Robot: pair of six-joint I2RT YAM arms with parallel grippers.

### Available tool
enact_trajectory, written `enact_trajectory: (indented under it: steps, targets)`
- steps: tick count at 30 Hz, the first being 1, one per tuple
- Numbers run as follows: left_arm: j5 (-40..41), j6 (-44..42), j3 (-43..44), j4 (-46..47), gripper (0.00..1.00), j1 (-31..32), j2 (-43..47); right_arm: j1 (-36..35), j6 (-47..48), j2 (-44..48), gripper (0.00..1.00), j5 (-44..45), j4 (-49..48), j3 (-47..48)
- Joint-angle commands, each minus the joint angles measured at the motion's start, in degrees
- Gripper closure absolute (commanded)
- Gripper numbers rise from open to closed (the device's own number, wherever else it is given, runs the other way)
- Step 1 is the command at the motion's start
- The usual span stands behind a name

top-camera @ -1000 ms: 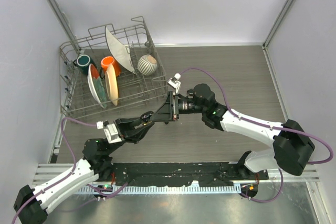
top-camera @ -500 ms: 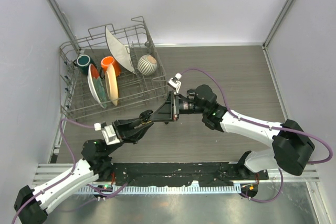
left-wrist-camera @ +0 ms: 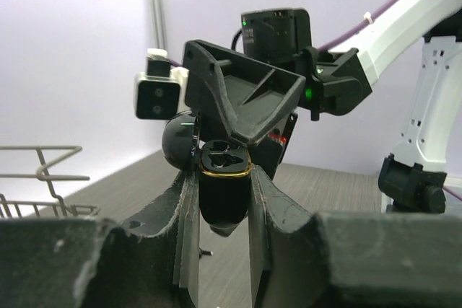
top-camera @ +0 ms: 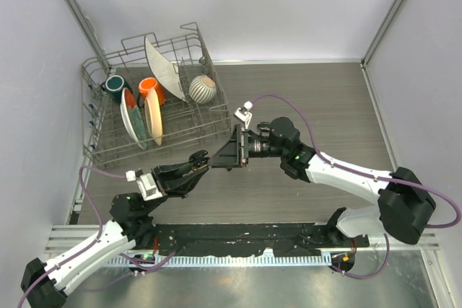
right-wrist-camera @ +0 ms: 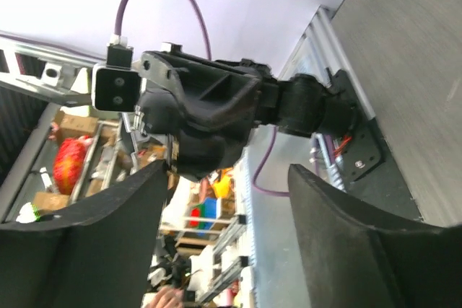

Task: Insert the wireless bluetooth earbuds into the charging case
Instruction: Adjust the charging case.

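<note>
My left gripper (top-camera: 198, 161) is shut on a black charging case (left-wrist-camera: 224, 191) with a gold rim, held above the table with its lid (left-wrist-camera: 180, 142) swung open toward the back. The case's top recesses look dark; I cannot tell whether earbuds sit in them. My right gripper (top-camera: 219, 155) is open and empty, its fingers spread just above and behind the case in the left wrist view (left-wrist-camera: 242, 102). In the right wrist view the left gripper's body (right-wrist-camera: 206, 131) shows between my open right fingers (right-wrist-camera: 346, 243). A tiny dark object (left-wrist-camera: 205, 252) lies on the table below the case, too small to identify.
A wire dish rack (top-camera: 173, 129) with plates, cups and a striped bowl stands at the back left, close behind both grippers. The wooden table (top-camera: 332, 106) stretches to the right. Grey walls enclose three sides.
My left gripper has barely moved with the case. My right gripper has stayed close over it, shifting only a little.
</note>
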State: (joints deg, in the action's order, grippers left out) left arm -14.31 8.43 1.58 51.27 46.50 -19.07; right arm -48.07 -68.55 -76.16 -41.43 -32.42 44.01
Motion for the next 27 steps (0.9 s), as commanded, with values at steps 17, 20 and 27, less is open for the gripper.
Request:
enact_trajectory:
  steps: [17,20,27]
  targets:
    - [4.7,-0.8,-5.2,-6.8,1.00,0.1,20.7,19.2,32.3,8.8,0.27,16.9,42.3,3.3]
    - [4.6,-0.8,-5.0,-6.1,1.00,0.1,19.3,19.3,34.4,7.7,0.28,20.2,44.8,3.9]
    - [3.2,0.4,-4.2,-5.9,1.00,0.1,15.3,19.7,39.0,4.3,0.35,28.7,49.6,5.4]
